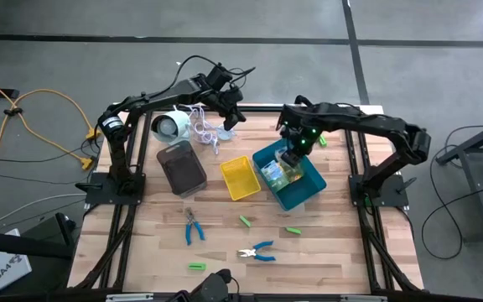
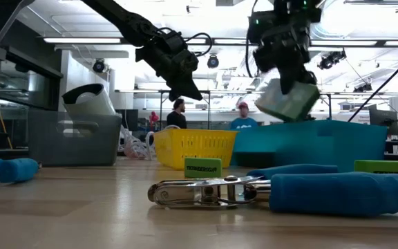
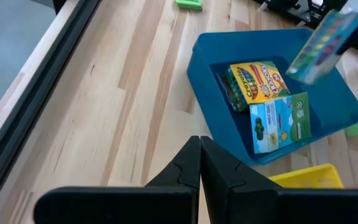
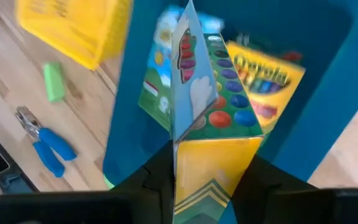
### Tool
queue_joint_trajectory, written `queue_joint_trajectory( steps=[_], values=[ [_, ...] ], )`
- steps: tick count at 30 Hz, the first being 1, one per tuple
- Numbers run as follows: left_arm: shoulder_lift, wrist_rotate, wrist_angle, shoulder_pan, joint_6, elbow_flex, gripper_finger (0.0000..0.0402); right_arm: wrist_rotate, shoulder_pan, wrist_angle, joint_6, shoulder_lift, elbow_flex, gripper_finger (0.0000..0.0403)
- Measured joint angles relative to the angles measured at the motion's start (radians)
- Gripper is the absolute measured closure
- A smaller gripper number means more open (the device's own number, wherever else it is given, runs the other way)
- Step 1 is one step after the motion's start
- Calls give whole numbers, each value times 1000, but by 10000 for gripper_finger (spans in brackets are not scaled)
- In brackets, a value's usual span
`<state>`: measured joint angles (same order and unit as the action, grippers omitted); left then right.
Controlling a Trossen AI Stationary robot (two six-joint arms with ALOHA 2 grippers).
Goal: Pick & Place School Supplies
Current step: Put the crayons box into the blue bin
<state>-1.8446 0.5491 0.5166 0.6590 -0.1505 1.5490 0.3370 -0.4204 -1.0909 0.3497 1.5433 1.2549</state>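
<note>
Right gripper point(image 1: 290, 159) hangs above the blue tray point(image 1: 309, 191), fingers clamped on a paint box point(image 4: 207, 134) that's tilted, yellow end in the jaws. Left gripper point(image 1: 231, 117) is up over the table's far edge near the white cord point(image 1: 201, 127), fingers pressed together, holding nothing. Left wrist view shows what's already in the tray: a Crayola crayon box point(image 3: 257, 81) beside a green-and-blue pack point(image 3: 279, 121). "Crayola" and "Crayons" are readable. Low view shows pliers point(image 2: 282, 191) lying up close.
</note>
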Motion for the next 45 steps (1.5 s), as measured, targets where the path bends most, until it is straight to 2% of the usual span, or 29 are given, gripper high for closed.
queue_joint_trajectory(
  steps=[9,14,24,27,36,40,45],
  values=[
    [0,0,3,0,0,0,401,-5,-1,150,13,1,-160,288],
    [0,0,3,-4,0,0,401,-62,-1,178,-3,1,-175,287],
    [0,0,-1,-29,-15,0,401,-100,-1,190,-39,1,-175,283],
    [0,-1,-1,-34,-18,0,401,-113,-1,183,-41,1,-177,260],
    [0,-3,-1,-34,-17,0,401,-122,-1,182,-45,1,-178,151],
    [0,-4,-1,-34,-17,0,401,-65,3,183,-41,1,-178,131],
    [0,-4,-1,-34,-18,0,401,0,31,199,-8,1,-177,128]
  ],
)
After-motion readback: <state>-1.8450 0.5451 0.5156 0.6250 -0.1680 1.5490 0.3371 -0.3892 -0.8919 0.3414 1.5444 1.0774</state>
